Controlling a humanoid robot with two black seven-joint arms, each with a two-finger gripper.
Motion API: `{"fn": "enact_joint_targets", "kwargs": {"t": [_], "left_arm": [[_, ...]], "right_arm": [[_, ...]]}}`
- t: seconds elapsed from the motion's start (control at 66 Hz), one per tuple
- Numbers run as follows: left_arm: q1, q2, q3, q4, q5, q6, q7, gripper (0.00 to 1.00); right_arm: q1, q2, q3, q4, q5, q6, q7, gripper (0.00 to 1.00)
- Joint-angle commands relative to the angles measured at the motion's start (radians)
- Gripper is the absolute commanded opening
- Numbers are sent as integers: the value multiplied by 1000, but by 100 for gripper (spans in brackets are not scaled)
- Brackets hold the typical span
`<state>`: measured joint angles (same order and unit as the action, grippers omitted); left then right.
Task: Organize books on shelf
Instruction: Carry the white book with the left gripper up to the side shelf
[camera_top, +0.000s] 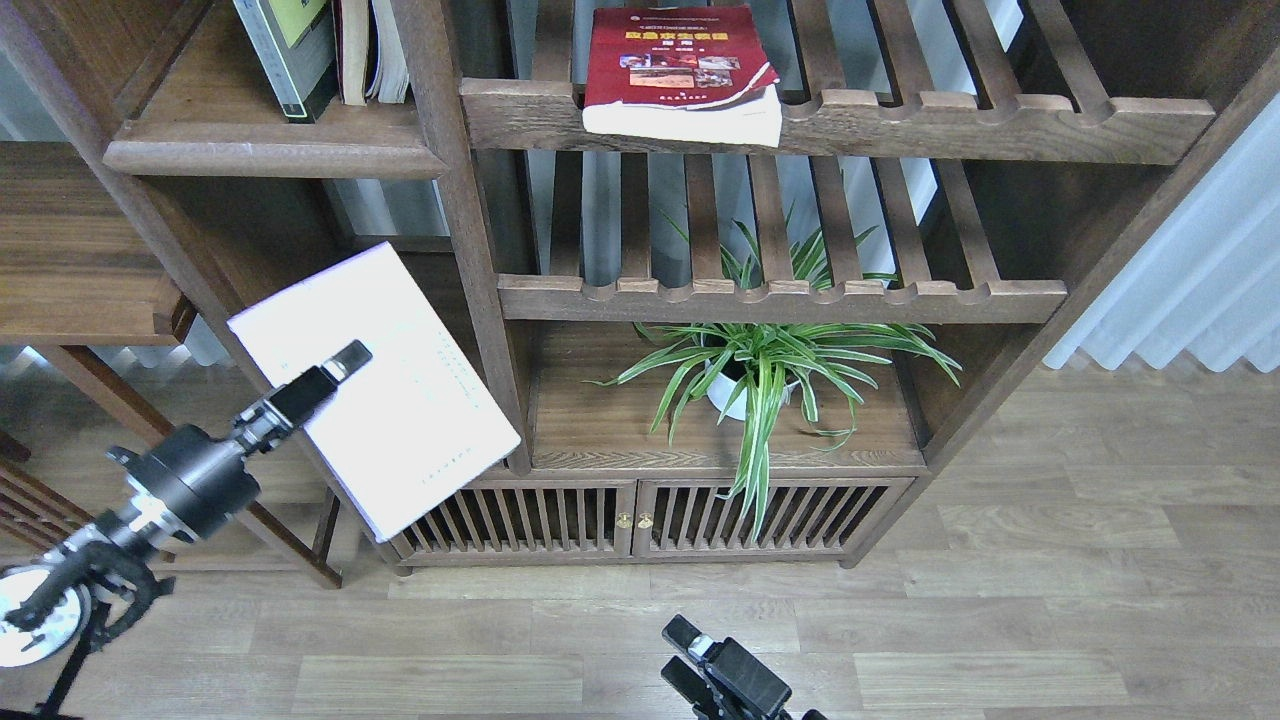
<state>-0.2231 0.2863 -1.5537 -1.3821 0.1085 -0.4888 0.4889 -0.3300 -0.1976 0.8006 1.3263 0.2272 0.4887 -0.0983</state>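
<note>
Several books are showing. The left gripper (345, 362) is holding the white book (375, 390) tilted in the air, its fingers closed across the cover near the upper edge, probably so the book can be swung upright. The dark book (290, 50) is already standing on the solid shelf (270, 150) at upper left beside other volumes. The red book (685, 70) is lying flat on a slatted rack (900, 120), overhanging its rail. The right gripper (680, 655) is waiting low, fingers apart and holding nothing.
</note>
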Motion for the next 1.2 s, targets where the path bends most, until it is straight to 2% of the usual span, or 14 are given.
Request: {"fn": "enact_joint_targets", "kwargs": {"t": [0.0,0.091,0.288,0.606,0.743,0.955,1.182], "left_arm": [[-96,66,-31,0,-3,0,0,1],[-171,212,-20,0,-4,0,0,1],[-185,284,-32,0,-1,0,0,1],[-188,508,-29,0,-4,0,0,1],[-190,556,-23,3,3,0,0,1],[-217,553,-16,28,80,0,0,1],[-410,544,70,98,129,0,0,1]], "right_arm": [[5,4,-1,-2,4,0,0,90],[5,10,0,-4,6,0,0,90],[5,12,6,-6,11,0,0,90],[15,14,15,-6,12,0,0,90],[20,37,20,-4,12,0,0,90],[25,44,20,-4,12,0,0,90],[28,53,20,-4,12,0,0,89]]}}
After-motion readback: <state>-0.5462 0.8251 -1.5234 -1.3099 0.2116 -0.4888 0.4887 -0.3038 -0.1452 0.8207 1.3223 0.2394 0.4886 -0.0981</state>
